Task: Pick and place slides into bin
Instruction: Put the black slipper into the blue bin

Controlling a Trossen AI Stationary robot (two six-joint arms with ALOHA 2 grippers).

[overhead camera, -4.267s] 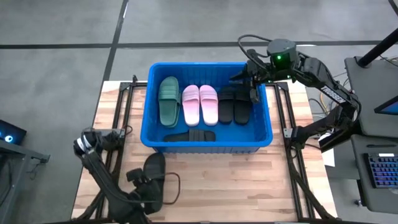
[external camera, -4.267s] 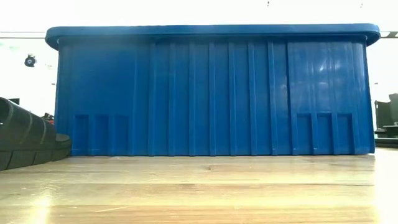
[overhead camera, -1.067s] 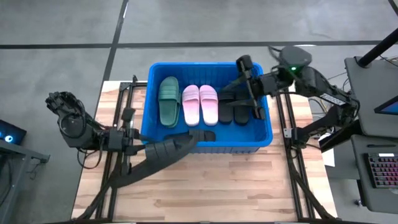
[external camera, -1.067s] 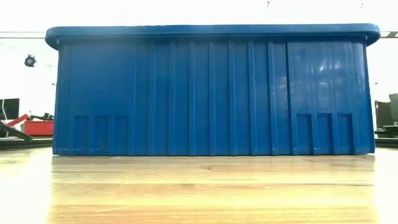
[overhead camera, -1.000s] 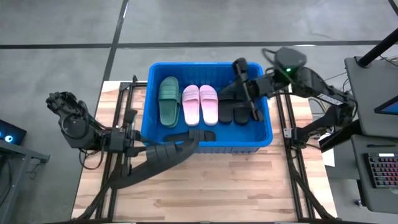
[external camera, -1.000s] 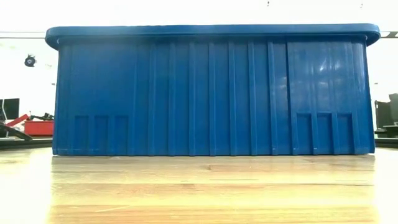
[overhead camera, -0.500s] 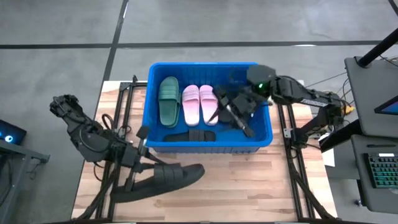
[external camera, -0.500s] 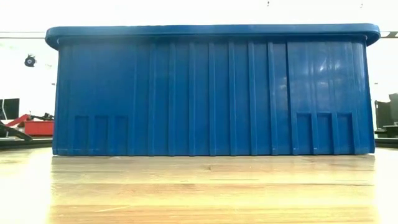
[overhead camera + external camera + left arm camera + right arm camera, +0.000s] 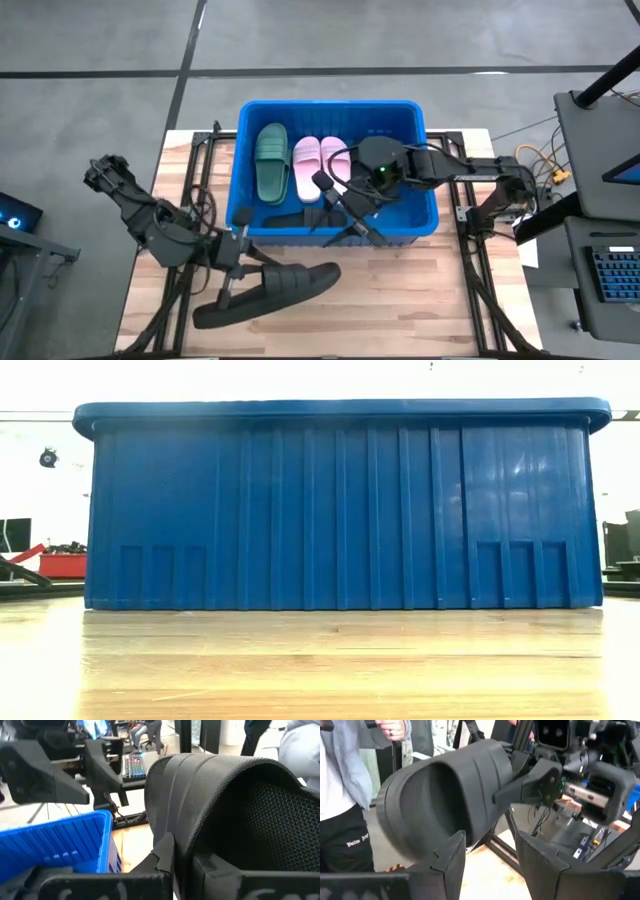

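bin (image 9: 243, 170) front rim blocked by right gripper (image 9: 340, 205)

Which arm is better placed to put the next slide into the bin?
Left. The left gripper grips a black slide over the table, just in front of the bin; the right gripper is high above its front rim, jaws open, holding nothing.

My left gripper (image 9: 243, 268) is clamped shut near the table's front-left; my right gripper (image 9: 345, 205), fingers parted, reaches toward the table's middle.
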